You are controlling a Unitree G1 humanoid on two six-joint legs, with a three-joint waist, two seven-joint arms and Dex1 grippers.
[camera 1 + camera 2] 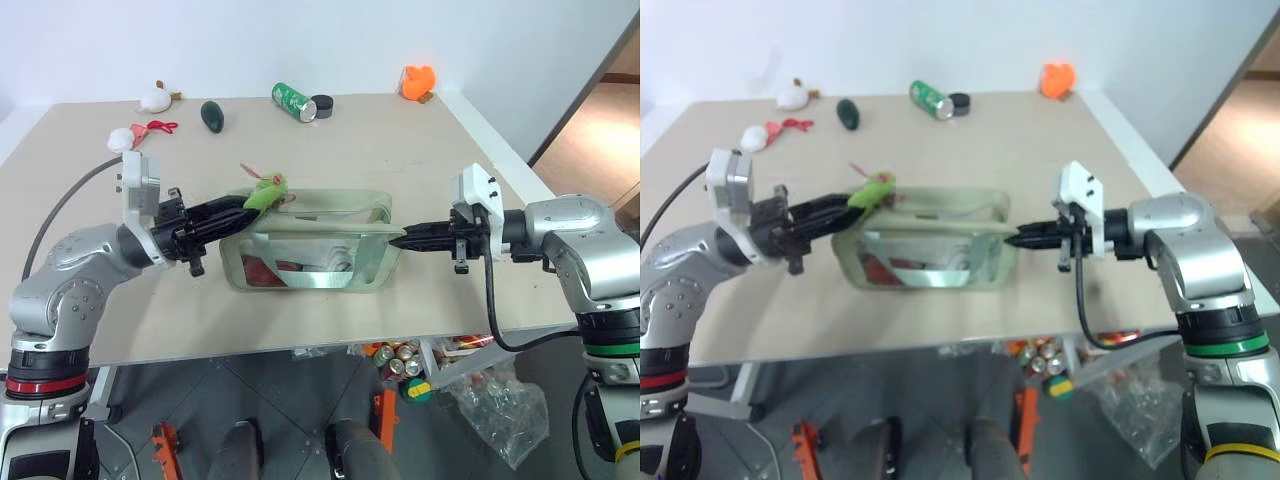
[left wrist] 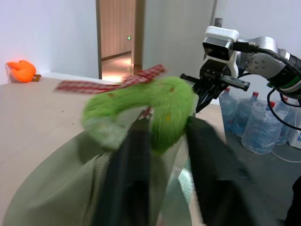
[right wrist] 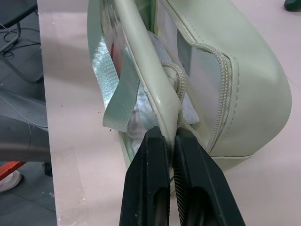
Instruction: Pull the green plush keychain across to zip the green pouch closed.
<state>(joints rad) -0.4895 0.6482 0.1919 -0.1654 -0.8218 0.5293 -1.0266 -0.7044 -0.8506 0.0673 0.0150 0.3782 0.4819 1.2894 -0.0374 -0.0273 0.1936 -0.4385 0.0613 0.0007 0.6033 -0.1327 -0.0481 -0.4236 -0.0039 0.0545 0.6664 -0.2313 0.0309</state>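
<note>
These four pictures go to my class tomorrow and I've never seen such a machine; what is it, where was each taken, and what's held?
It is a two-armed humanoid robot at a table. Two pictures look down from its head; the other two come from a camera on each wrist. The right hand is shut on the end of the green pouch. The left hand has the green plush keychain between its fingers, which stand a little apart. Farther back lie a green can, plush toys and an orange toy.

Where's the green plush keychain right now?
The green plush keychain sits at the green pouch's top left corner, between the left end effector's fingers; the right end effector pinches the pouch's opposite end.
</note>
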